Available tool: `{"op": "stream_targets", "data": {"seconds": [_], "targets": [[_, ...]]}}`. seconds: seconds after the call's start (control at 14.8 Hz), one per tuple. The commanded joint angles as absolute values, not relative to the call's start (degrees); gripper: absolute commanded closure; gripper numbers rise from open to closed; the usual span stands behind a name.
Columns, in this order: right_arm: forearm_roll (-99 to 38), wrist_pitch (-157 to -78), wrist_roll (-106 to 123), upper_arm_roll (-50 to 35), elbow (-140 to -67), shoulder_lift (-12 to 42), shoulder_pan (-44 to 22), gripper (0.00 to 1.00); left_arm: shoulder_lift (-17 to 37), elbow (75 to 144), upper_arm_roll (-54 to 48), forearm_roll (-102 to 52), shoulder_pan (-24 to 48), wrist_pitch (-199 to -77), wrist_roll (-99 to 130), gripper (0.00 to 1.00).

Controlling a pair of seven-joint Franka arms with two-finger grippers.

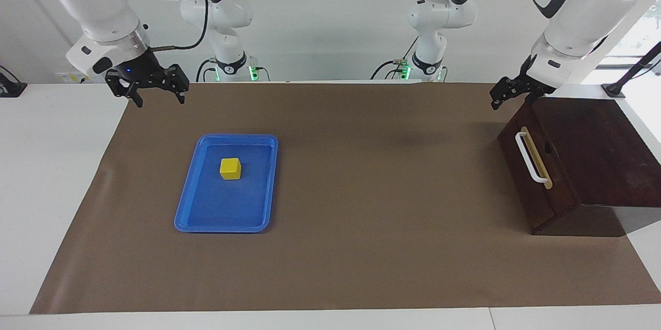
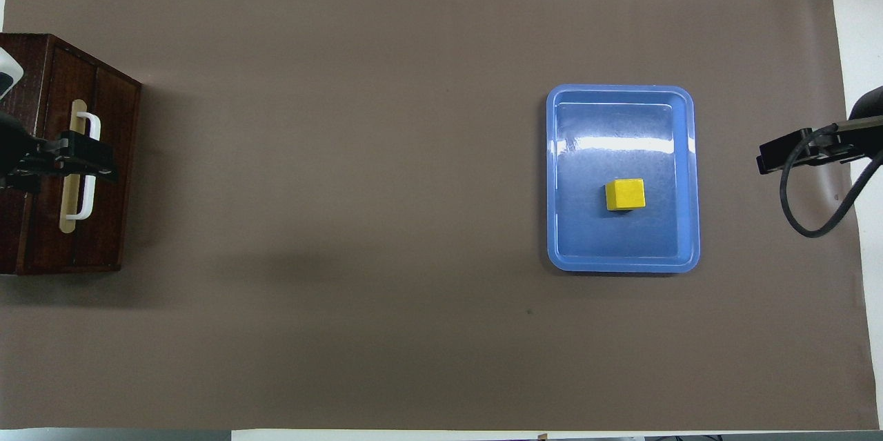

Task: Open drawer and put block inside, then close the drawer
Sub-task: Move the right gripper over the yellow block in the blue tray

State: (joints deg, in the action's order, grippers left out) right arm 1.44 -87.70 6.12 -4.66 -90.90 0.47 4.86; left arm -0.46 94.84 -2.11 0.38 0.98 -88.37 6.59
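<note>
Right gripper (image 1: 155, 93): we see it up in the air above the brown mat (image 1: 330, 247) at the right arm's end of the table, its fingers spread apart and holding nothing; we judge this arm is waiting.
Blue tray (image 1: 186, 206): it lies on the mat below the right gripper and toward the table's middle from it.
Block (image 1: 230, 168): the yellow cube sits in the tray, nearer the tray's robot-side end, apart from the rim and untouched by either gripper.
Block handling: we judge it light, rigid and flat-sided, so we would pinch two parallel side faces from straight above; the glossy tray floor may let it slide if nudged.
Left gripper (image 1: 508, 93): it hangs above the drawer unit's robot-side top corner, not touching the handle; its fingers are spread wide.
Drawer (image 1: 534, 185): it looks fully shut, at the left arm's end, just below this gripper.
White bar handle (image 1: 529, 157): stiff and standing proud of the front, so we would grip it mid-bar and pull straight.
</note>
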Motion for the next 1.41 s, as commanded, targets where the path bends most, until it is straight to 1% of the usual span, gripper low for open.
{"op": "stream_targets", "data": {"seconds": [0.0, 0.34, 0.47, 0.67, 0.81, 0.94, 1.01, 1.21, 1.35], "targets": [[2.2, -87.9, 7.0, -4.9, -90.9, 0.2, 5.4, 0.00, -1.2, 95.6, -2.0, -0.2, 1.0, -89.1, 5.8, 0.00], [2.5, -87.9, 8.6, -4.9, -90.9, 0.2, 5.2, 0.00, -1.3, 96.7, -1.9, 0.5, 1.1, -92.9, 5.2, 0.00], [2.5, -87.6, 10.5, -4.9, -90.9, 0.1, 5.3, 0.00, -2.4, 99.2, -1.9, 0.8, 1.0, -95.8, 5.2, 0.00], [2.3, -88.2, 9.8, -4.9, -91.3, -0.1, 5.4, 0.00, -2.5, 102.7, -2.0, 4.4, 1.0, -101.8, 4.7, 0.00], [1.5, -88.2, 4.9, -4.9, -93.0, -0.6, 5.9, 0.00, -1.7, 104.3, -2.0, 8.0, 1.0, -105.6, 2.9, 0.00], [-0.1, -89.0, -2.7, -4.7, -96.8, -2.1, 6.1, 0.00, -0.4, 106.4, -2.0, 10.0, 1.0, -110.2, 2.9, 0.00], [-3.0, -89.0, -8.5, -4.4, -98.2, -2.1, 6.4, 0.00, 0.0, 107.1, -2.0, 11.9, 1.1, -112.0, 2.9, 0.00], [-11.1, -89.6, -24.7, -4.4, -100.8, 1.0, 8.0, 0.00, 2.6, 109.6, -2.0, 18.6, 2.9, -115.6, 3.7, 0.00], [-16.1, -94.1, -31.7, -4.4, -104.6, 2.6, 9.5, 0.00, 3.7, 111.8, -2.0, 24.7, 3.0, -119.6, 4.6, 0.00]]}}
